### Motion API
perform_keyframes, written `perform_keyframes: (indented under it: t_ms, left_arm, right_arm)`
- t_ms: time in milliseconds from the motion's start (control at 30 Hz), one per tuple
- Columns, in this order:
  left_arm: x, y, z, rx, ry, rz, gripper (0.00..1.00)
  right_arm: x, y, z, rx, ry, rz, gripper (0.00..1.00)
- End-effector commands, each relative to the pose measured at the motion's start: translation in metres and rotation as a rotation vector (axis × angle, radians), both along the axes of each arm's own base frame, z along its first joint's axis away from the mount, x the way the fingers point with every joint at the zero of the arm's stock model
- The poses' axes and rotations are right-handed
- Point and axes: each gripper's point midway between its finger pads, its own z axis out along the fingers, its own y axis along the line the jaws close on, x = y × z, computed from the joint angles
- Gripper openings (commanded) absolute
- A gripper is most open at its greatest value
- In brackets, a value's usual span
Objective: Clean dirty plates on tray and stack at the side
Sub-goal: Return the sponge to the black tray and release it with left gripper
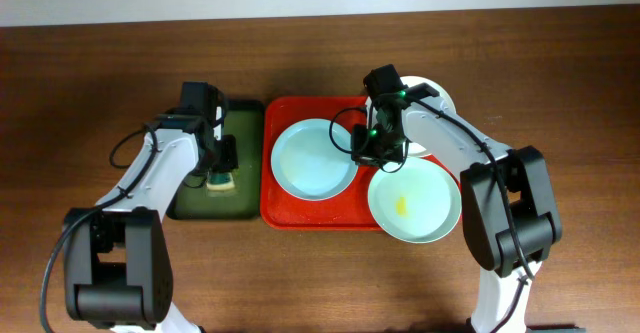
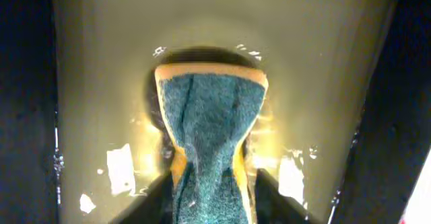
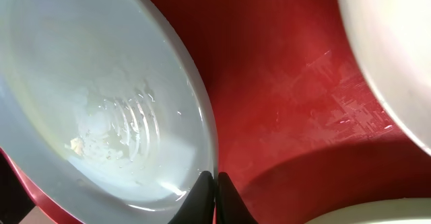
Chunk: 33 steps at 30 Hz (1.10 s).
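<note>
— Overhead?
— The red tray (image 1: 300,216) lies on the tabletop (image 1: 80,73), long axis left-right, with the pale blue plate (image 1: 312,160) in its left half.
— Left wrist?
— The left gripper (image 2: 212,198) squeezes a sponge (image 2: 209,116).
— Right wrist?
— The right gripper (image 3: 216,187) pinches that plate's rim.

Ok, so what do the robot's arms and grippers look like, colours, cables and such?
The left arm and right arm have white links, black joints and thin black cables looping alongside. The left gripper and right gripper are black with slim tapered fingers. A green light glows near the right wrist.
</note>
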Motion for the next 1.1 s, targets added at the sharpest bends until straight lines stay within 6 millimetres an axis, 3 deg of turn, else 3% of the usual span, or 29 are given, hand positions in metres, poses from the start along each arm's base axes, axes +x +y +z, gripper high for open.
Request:
perform_keyframes:
  t_ms: [0, 67, 200, 233, 267, 300, 333, 467, 567, 767, 900, 967, 1000, 1033, 1067]
  left_arm:
    - [0.0, 0.001, -0.002, 0.002, 0.007, -0.003, 0.49]
    - [0.005, 0.001, 0.012, 0.001, -0.006, -0.001, 0.59]
    - [0.028, 0.024, 0.075, -0.027, -0.138, 0.134, 0.71]
    - [0.032, 0.044, 0.091, -0.036, -0.187, 0.21, 0.82]
    - [0.03, 0.064, 0.096, -0.039, -0.204, 0.279, 0.99]
    - [0.029, 0.075, 0.097, -0.037, -0.206, 0.308, 1.0]
    - [0.027, 0.082, 0.097, -0.035, -0.205, 0.326, 1.0]
    - [0.023, 0.109, 0.097, -0.028, -0.207, 0.392, 0.99]
    - [0.023, 0.109, 0.097, -0.028, -0.207, 0.391, 0.99]
    - [0.023, 0.109, 0.097, -0.028, -0.207, 0.392, 0.99]
    - [0.023, 0.109, 0.097, -0.028, -0.207, 0.392, 0.99]
    - [0.023, 0.109, 0.097, -0.028, -0.207, 0.392, 0.99]
    - [0.023, 0.109, 0.097, -0.028, -0.207, 0.392, 0.99]
    - [0.023, 0.109, 0.097, -0.028, -0.207, 0.392, 0.99]
    - [0.023, 0.109, 0.097, -0.028, -0.207, 0.392, 0.99]
  right_arm:
    - [-0.005, -0.001, -0.008, -0.019, 0.019, 0.015, 0.04]
    - [-0.005, -0.001, -0.008, -0.019, 0.019, 0.015, 0.05]
    - [-0.006, -0.002, -0.008, -0.02, 0.023, 0.015, 0.05]
    - [-0.008, -0.002, -0.008, -0.023, 0.029, 0.015, 0.05]
    - [-0.008, -0.002, -0.008, -0.023, 0.029, 0.015, 0.06]
    - [-0.008, -0.002, -0.008, -0.023, 0.029, 0.015, 0.06]
    - [-0.007, -0.003, -0.008, -0.025, 0.027, 0.015, 0.13]
    - [-0.006, -0.005, -0.009, -0.041, 0.022, 0.013, 0.15]
    - [-0.006, -0.006, -0.01, -0.047, 0.021, 0.012, 0.22]
    - [-0.013, -0.008, -0.022, -0.05, 0.03, 0.012, 0.22]
    - [-0.011, -0.008, -0.023, -0.045, 0.018, 0.012, 0.04]
    - [-0.011, -0.008, -0.023, -0.045, 0.018, 0.012, 0.04]
    - [-0.011, -0.008, -0.023, -0.045, 0.018, 0.011, 0.05]
    - [-0.011, -0.008, -0.023, -0.045, 0.019, 0.011, 0.2]
    - [-0.011, -0.008, -0.023, -0.046, 0.019, 0.011, 0.22]
